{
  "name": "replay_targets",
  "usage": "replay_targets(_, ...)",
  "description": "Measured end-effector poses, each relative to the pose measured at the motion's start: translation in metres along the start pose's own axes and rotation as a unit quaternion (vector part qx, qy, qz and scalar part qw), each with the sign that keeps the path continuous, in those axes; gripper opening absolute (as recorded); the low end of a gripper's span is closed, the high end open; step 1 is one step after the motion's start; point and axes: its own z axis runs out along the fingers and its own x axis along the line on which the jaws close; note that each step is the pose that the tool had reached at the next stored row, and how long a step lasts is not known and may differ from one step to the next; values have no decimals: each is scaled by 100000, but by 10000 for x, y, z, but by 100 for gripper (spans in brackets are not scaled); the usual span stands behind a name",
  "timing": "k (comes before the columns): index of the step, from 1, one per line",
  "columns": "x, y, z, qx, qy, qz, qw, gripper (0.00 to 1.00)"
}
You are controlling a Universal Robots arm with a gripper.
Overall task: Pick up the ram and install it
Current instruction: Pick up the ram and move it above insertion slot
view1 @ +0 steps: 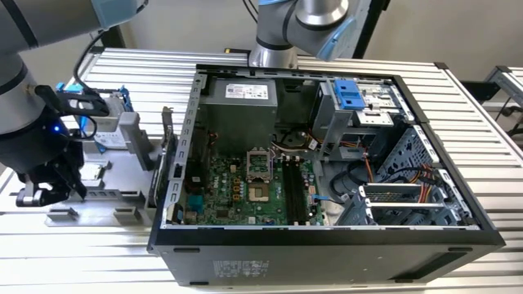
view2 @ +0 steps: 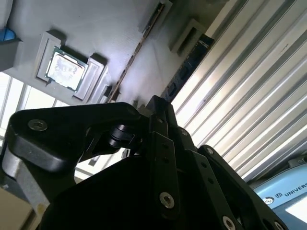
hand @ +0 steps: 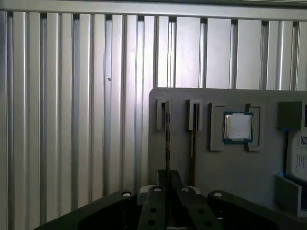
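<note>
Black linkage gripper [hand: 168, 178] at the bottom centre of the first wrist view, fingers pressed together, apparently pinching the top edge of the ram [hand: 167, 136], a long, thin, dark circuit-board stick seen edge-on; ram standing on edge in one slot of the flat grey holder tray [hand: 230, 177], right half of that frame; second, similar dark stick [hand: 194, 132] in the neighbouring slot, just beside; square silver processor chip [hand: 238, 127] in a recess further right; ribbed aluminium table [hand: 72, 120] beneath.

In the exterior view, gripper low at the left edge over the same tray, well apart from the open black computer case [view1: 327, 240] and the black memory slots [view1: 293, 187] of its green motherboard at centre.

Judged hazards:
- hold possibly off-centre along the stick, hence tilt and binding against the slot walls;
- thin board and narrow purchase, hence slip or rotation in the grip;
- neighbouring stick near enough for a knock;
- case wall and loose cabling as obstacles;
- poor alignment over a memory slot, hence damaged contacts or a half-seated board.
</note>
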Motion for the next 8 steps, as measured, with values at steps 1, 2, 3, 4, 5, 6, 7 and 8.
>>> replay_targets(1,0,0,-11,3,-4,118,100000,0)
replay_targets(2,0,1,-22,3,-3,222,100000,0)
replay_targets(3,-1,1,-36,2,-5,280,100000,0)
replay_targets(4,-1,2,-52,6,-10,284,100000,0)
replay_targets(5,-2,2,-71,6,-8,285,100000,0)
replay_targets(6,-2,2,-89,8,-11,286,100000,0)
replay_targets(7,-2,3,-106,5,-8,290,100000,0)
replay_targets(8,-3,3,-123,7,-10,288,100000,0)
